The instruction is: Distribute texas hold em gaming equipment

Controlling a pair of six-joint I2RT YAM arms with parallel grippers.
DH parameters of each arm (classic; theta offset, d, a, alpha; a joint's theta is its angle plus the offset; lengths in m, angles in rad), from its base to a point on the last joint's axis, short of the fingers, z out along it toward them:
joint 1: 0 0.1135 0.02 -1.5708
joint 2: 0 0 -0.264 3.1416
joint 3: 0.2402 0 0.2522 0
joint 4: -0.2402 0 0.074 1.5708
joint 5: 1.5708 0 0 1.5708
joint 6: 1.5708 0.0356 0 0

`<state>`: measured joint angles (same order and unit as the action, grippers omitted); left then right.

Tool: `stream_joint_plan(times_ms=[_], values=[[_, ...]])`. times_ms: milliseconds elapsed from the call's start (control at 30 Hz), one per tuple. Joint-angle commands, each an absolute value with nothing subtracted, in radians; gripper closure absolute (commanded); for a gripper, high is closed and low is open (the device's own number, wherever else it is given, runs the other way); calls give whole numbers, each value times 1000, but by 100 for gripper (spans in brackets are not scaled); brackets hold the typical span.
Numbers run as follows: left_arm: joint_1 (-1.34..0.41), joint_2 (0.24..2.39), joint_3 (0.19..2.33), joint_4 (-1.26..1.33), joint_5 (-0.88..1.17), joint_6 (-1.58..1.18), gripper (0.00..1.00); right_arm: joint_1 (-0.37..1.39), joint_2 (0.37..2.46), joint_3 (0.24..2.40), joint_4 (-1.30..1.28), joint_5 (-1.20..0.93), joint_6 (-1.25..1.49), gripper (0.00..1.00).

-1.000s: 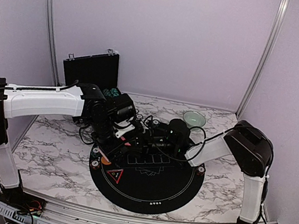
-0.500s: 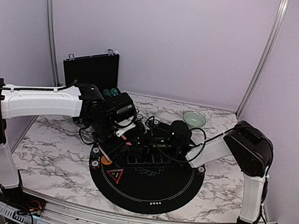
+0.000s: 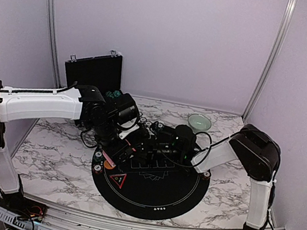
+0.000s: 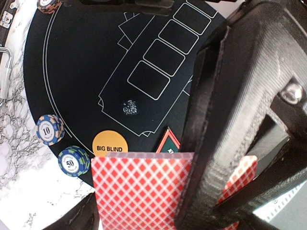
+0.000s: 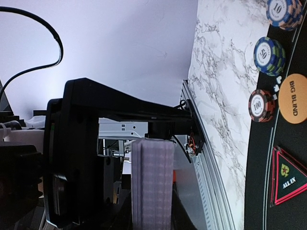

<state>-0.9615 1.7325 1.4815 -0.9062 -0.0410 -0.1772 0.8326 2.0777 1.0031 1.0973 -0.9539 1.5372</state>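
Note:
My right gripper (image 5: 152, 158) is shut on the deck of red-backed playing cards (image 5: 153, 187), seen edge-on. In the left wrist view the deck's top card (image 4: 141, 191) faces the camera. One right finger (image 4: 225, 124) lies across it. My left gripper (image 4: 163, 215) straddles the cards with its jaws wide; whether they press the edges does not show. Both grippers (image 3: 128, 149) meet over the left of the black mat (image 3: 159, 194). Below lie chip stacks marked 10 (image 4: 50, 129) and 50 (image 4: 74, 160), an orange BIG BLIND disc (image 4: 110, 147) and a red ALL IN triangle (image 5: 288, 177).
A black hard case (image 3: 93, 71) stands open at the back left. A pale green bowl (image 3: 198, 122) sits at the back right. A stack marked 100 (image 5: 262, 105) rests at the mat's left rim, and white card outlines (image 4: 158, 62) are printed on the mat.
The two grippers stay together at the deck. The pink edge of the cards reaches slightly further toward the lower left than a second ago.

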Motion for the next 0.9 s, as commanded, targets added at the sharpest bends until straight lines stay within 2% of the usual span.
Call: stream_joint_plan(times_ms=[0,233,400,533,767,867], values=[[-957,1698,1460,-897,-21,-163,13,830,2054,1005,1115,-966,1535,100],[-957,1708,1442,-896,-9,-152,12,830,2050,1005,1128,-964,1550,100],[-957,1709,1446,-890,-14,-150,15,827,2047,1002,1131,-962,1554,100],[-957,1710,1450,-890,-11,-148,22,826,2044,994,1130,-960,1550,100],[-957,1706,1459,-888,-5,-138,41,824,2020,996,1051,-952,1486,100],[-957,1706,1459,-888,-5,-135,45,822,2007,999,1014,-948,1447,100]])
